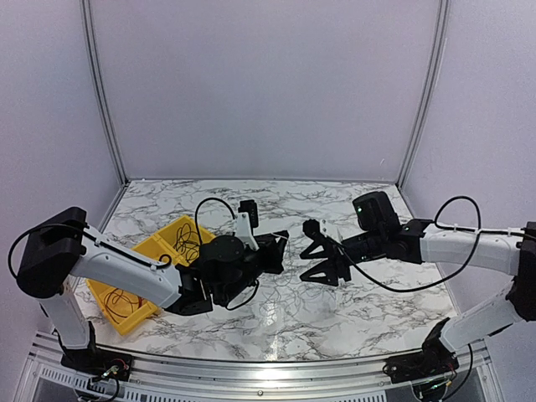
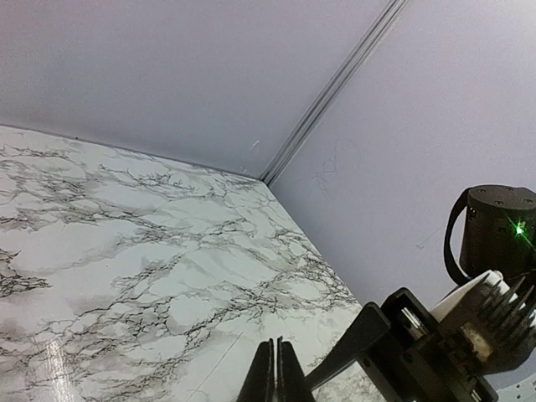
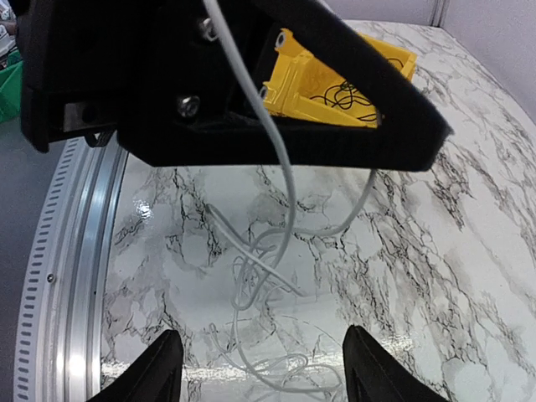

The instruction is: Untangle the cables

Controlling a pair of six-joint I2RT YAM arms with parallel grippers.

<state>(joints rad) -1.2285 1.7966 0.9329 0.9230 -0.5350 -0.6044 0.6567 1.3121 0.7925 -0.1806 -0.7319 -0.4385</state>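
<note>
Nearest, the right gripper (image 3: 261,360) is gaping wide above the pale cables (image 3: 260,280) pooling on the table (image 3: 469,276); the left gripper (image 2: 275,373) is pinching one raised strand; at one o'clock, black cables (image 3: 339,92) are lying in the yellow bin (image 3: 394,67).

— Where does the thin pale grey wire (image 3: 285,176) go?
— Up past the top edge, across the left gripper's black fingers (image 3: 377,126); the pinch itself is hidden.
— And the yellow plastic bin (image 3: 293,79)?
— Half covered by them. From above the wire is too faint to trace; the right fingers (image 3: 163,373) are cut off below
</note>
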